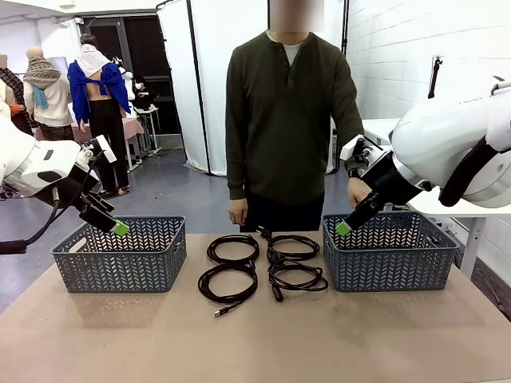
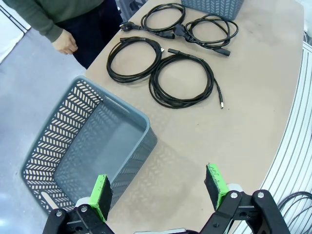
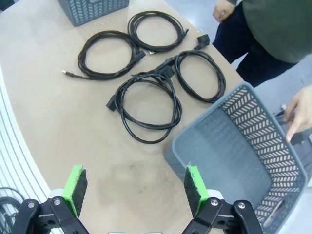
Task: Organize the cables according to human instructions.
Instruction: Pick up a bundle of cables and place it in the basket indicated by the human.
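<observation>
Four cables [image 1: 231,267] lie in the middle of the desk [image 1: 255,343], set two by two between two grey baskets with a woven herringbone pattern. Each is a thin black cord wound in a flat round coil. The coil at the near left [image 3: 80,56] ends in a small gold-tipped plug [image 3: 63,71] that points toward the desk's near edge. The coil at the near right [image 3: 146,80] is looser and ends in a blocky black connector. The far pair lie close to the far edge, and a round mains plug [image 3: 200,38] sticks out there.

Faint lettering on the right arm's white shell is too small to read.

The left gripper [image 2: 161,192] hangs over the near rim of the left basket [image 1: 120,263], its green pads spread wide with nothing between them. The right gripper [image 3: 136,192] is likewise released and bare, above the desk by the right basket [image 1: 391,267].

The person [image 1: 283,112] stands at the far edge in a dark olive top, one hand [image 3: 300,117] at the right basket's far rim.
</observation>
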